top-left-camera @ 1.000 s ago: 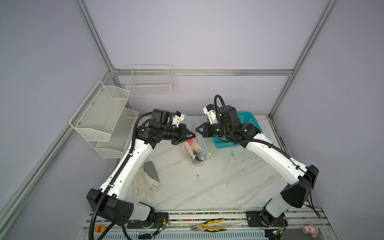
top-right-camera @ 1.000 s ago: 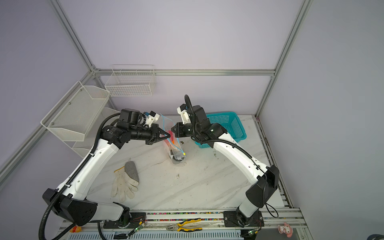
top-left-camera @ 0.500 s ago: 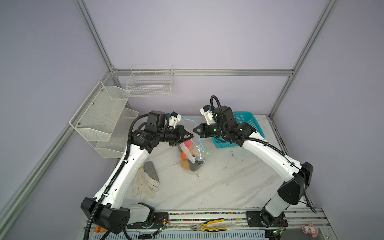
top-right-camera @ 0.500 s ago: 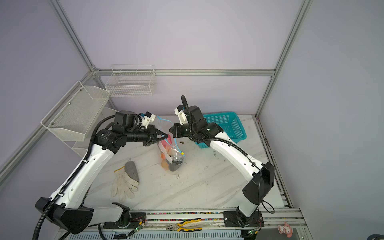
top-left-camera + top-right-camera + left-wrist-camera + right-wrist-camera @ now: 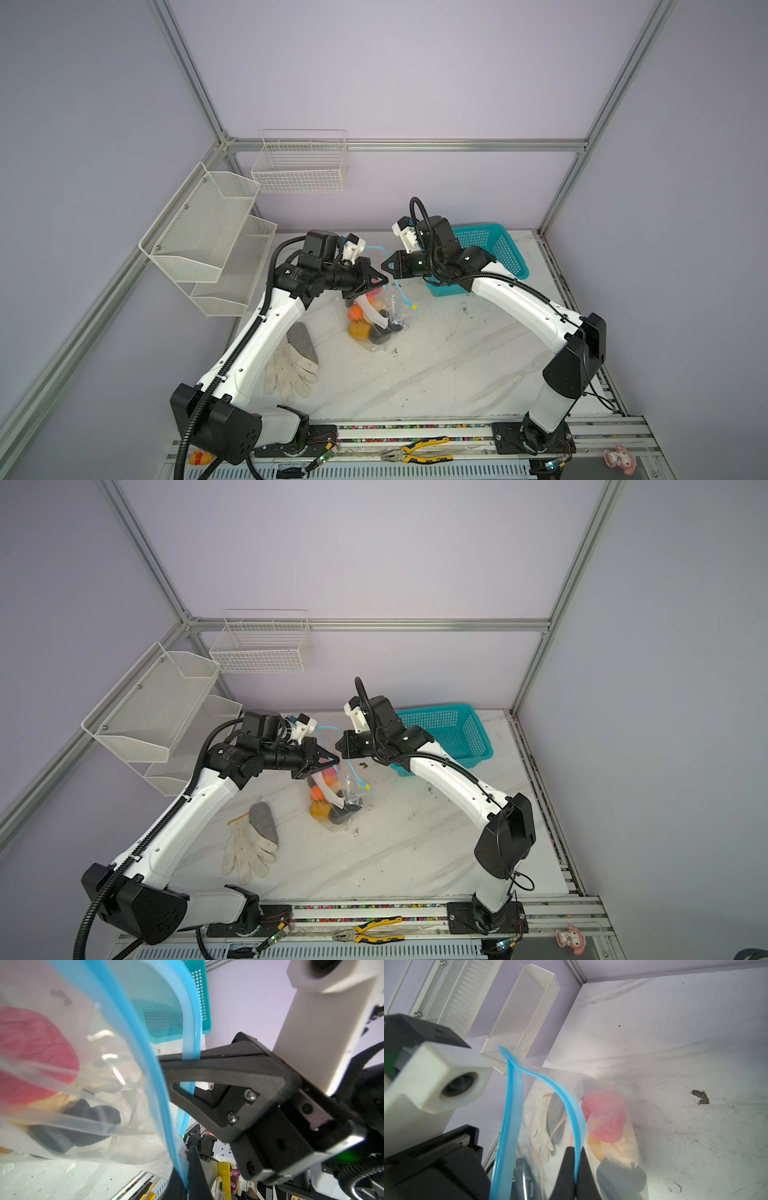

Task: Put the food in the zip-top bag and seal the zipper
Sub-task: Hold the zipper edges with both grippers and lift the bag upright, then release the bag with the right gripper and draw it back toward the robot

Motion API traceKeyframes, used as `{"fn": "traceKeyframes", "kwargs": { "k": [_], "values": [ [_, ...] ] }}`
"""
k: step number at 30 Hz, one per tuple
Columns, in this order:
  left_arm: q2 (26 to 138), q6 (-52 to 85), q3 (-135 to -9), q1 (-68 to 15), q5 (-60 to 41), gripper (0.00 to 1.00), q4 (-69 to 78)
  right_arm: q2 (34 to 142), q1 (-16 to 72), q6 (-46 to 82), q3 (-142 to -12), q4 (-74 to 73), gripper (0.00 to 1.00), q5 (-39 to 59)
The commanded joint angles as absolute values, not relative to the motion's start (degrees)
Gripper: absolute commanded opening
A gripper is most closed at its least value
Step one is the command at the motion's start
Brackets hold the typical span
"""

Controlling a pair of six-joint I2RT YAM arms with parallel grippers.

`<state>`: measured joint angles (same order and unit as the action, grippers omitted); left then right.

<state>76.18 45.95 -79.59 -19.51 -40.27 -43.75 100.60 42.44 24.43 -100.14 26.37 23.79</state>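
**A:** What is the zip-top bag (image 5: 376, 320) made of, and what does it hold?

**B:** It is thin, clear film, glossy and creased, with a curved white label band across it. The food (image 5: 365, 324) shows through as rounded lumps. There is a pink piece (image 5: 604, 1118) with a ridged surface, an orange ball (image 5: 355, 313), a yellow-orange one (image 5: 360, 331) below it and a cream piece (image 5: 623, 1147). Dark matte shapes (image 5: 384, 334) lie lowest.

**A:** Which way does it point?

**B:** Its long axis runs up and down. The mouth is at the top, between the two arms. The loaded end sags toward the marbled white table (image 5: 457, 374), near the teal perforated basket (image 5: 509, 257).

**A:** And the zipper (image 5: 161, 1105)?

**B:** It is a smooth light-blue strip, parted into two lips that bow away from each other. The left gripper (image 5: 186, 1167) is clamped on one lip, its black fingers pressed together. The right gripper (image 5: 576, 1153) pinches the other lip the same way. A small yellow-green slider tab (image 5: 414, 308) dangles on a loose end of the strip at the bag's side.

**A:** What is hard to make out?

**B:** It cannot be told whether the bag's bottom rests on the table or hangs just above it. The dark pieces blur together, so no eggplant can be told apart from them. In both top views the grippers cover the top of the mouth.
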Motion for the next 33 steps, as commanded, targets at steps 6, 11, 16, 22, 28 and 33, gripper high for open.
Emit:
{"fn": "traceKeyframes", "kwargs": {
  "k": [6, 11, 16, 22, 28, 33],
  "values": [
    [71.39, 47.64, -78.86, -18.93, -41.1, 0.0, -42.36, 101.78, 43.46, 21.88, -106.08, 24.7, 0.04, 26.54],
    [71.23, 50.16, -74.47, -18.54, -42.18, 0.0, -39.07, 101.91, 43.51, 22.83, -102.37, 21.53, 0.05, 27.3],
    [72.12, 50.19, -75.63, -18.46, -41.77, 0.0, -38.54, 103.49, 43.51, 22.9, -102.64, 20.29, 0.07, 28.23],
    [73.77, 50.18, -76.33, -18.35, -42.25, 0.0, -38.15, 104.13, 43.29, 20.81, -105.0, 21.33, 0.23, 25.58],
    [74.26, 51.28, -76.51, -18.34, -42.55, 0.0, -36.5, 102.28, 42.72, 17.05, -104.72, 21.93, 0.41, 19.96],
    [75.37, 50.89, -77.73, -18.35, -43.81, 0.0, -36.3, 99.97, 42.36, 11.82, -104.46, 19.73, 0.53, 15.15]
  ]
}}
